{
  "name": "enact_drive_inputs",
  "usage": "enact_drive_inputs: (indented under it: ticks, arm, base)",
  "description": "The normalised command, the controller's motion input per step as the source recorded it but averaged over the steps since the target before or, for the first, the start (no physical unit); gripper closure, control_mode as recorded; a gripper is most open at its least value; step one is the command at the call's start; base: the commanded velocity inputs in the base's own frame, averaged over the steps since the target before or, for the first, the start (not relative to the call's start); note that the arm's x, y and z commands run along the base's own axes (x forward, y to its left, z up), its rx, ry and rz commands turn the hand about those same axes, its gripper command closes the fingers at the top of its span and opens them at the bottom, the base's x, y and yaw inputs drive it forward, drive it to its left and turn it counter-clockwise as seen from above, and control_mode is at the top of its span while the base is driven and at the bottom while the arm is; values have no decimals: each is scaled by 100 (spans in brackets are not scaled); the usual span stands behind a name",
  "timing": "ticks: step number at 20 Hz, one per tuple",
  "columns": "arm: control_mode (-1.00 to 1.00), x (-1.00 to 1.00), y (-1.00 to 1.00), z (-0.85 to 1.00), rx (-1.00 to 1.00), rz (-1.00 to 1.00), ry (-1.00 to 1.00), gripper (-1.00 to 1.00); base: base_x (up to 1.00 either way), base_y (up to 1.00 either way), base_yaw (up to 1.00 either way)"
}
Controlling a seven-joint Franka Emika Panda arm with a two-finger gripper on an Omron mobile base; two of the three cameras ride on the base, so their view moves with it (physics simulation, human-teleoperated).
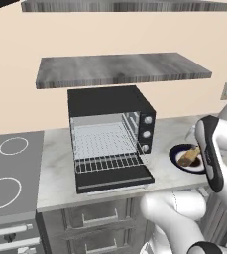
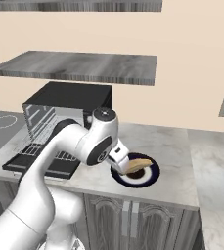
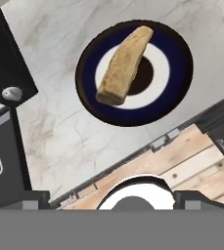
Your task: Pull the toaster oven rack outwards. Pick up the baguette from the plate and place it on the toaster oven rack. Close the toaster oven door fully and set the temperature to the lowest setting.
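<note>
Gripper: I read the gripper as spread wide and carrying nothing; it hangs over the plate, and in the right base view a fingertip shows right beside the bread, so I think the tips are clear of the bread but cannot swear to it.
Baguette: the baguette lies slantwise across the plate, one end on the white ring, the other reaching the blue rim.
Plate position: it sits on the marble table, just to the right of the toaster oven, near the table's front edge.
Door: I see the toaster oven door dropped flat toward me.
Rack: the toaster oven rack is drawn out over the open door.
Temperature knob: the temperature knob tops a column of three on the oven's right panel.
</note>
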Motion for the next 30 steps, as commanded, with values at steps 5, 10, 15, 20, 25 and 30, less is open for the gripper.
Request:
enact_drive_inputs:
  ticks: [5,10,15,20,25,30]
  arm:
    - [-100,0,-11,-15,2,0,0,-100]
    - [-100,4,-8,-16,2,0,0,-100]
    - [-100,14,-9,-14,4,0,0,-100]
    - [-100,18,-9,-15,4,0,0,-100]
    - [-100,20,-8,-12,3,0,0,-100]
    - [-100,20,-5,-16,2,0,0,-100]
  base:
    - [0,0,0]
    - [0,0,0]
    - [0,0,0]
    - [0,0,0]
    - [0,0,0]
    - [0,0,0]
